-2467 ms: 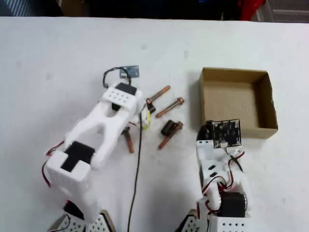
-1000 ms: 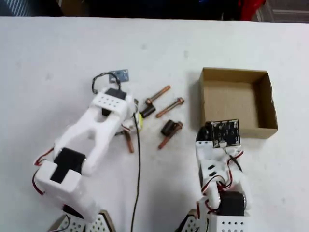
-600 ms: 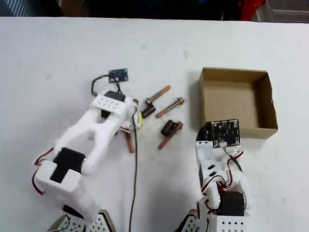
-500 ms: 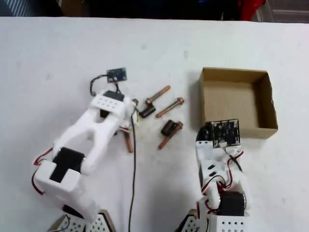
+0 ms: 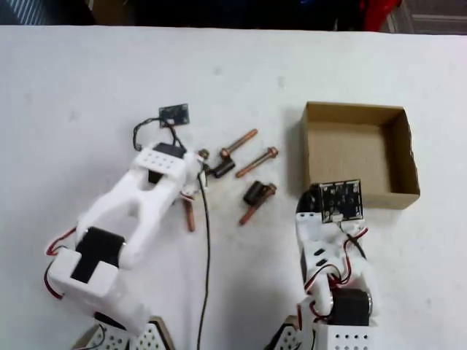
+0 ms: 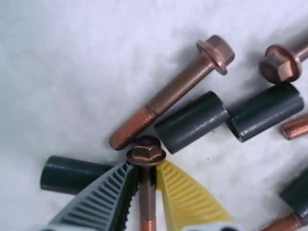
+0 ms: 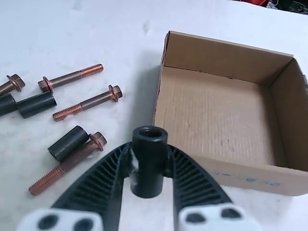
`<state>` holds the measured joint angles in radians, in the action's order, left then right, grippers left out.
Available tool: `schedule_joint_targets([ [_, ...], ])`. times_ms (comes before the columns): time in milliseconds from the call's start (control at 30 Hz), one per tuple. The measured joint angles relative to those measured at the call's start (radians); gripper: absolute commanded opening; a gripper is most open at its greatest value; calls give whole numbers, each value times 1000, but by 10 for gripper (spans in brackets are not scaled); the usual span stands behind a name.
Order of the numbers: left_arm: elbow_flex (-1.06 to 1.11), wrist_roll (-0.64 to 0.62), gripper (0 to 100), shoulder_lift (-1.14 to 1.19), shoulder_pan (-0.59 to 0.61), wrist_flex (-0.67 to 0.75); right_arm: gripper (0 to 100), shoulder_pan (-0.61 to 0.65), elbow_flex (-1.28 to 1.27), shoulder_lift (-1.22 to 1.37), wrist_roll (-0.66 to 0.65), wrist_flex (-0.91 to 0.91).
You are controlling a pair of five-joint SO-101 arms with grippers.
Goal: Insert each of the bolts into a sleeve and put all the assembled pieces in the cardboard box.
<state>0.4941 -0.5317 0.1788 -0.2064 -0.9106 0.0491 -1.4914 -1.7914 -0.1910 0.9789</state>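
Observation:
My left gripper (image 6: pixel 146 166) is shut on a copper bolt (image 6: pixel 147 192), whose hex head sticks out past the grey and yellow fingers. It hovers among loose bolts (image 6: pixel 173 91) and dark sleeves (image 6: pixel 192 122) lying on the white table. In the high view the left gripper (image 5: pixel 201 166) sits beside a sleeve (image 5: pixel 222 168), left of the pile. My right gripper (image 7: pixel 149 149) is shut on a black sleeve (image 7: pixel 149 163), held upright with its bore facing up, just in front of the cardboard box (image 7: pixel 226 50). The box (image 5: pixel 355 111) is open and holds nothing.
Two bolts (image 5: pixel 239 142) (image 5: pixel 257 162) lie between the left gripper and the box. A third bolt (image 5: pixel 252 208) leans on a sleeve (image 5: pixel 255 192). The left arm's black cable (image 5: pixel 206 248) trails toward the near edge. The right arm (image 5: pixel 328 248) stands by the box's near wall.
The left arm has swung a little to the left, carrying its bolt along. The right arm and its sleeve have stayed put.

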Motion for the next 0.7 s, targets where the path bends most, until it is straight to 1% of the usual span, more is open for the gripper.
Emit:
schedule_joint_targets([
  [233,0,0,67,0,0,0,21,0,0,0,0,0],
  [333,0,0,15,0,0,0,21,0,-3,0,0,0],
  [367,0,5,24,0,0,0,19,0,-11,0,0,0],
  [467,0,51,23,0,0,0,18,-2,-26,0,0,-12],
  [600,0,72,23,0,0,0,18,-2,-49,0,0,-57],
  [700,0,129,22,0,-8,0,19,-3,-51,0,0,-75],
])
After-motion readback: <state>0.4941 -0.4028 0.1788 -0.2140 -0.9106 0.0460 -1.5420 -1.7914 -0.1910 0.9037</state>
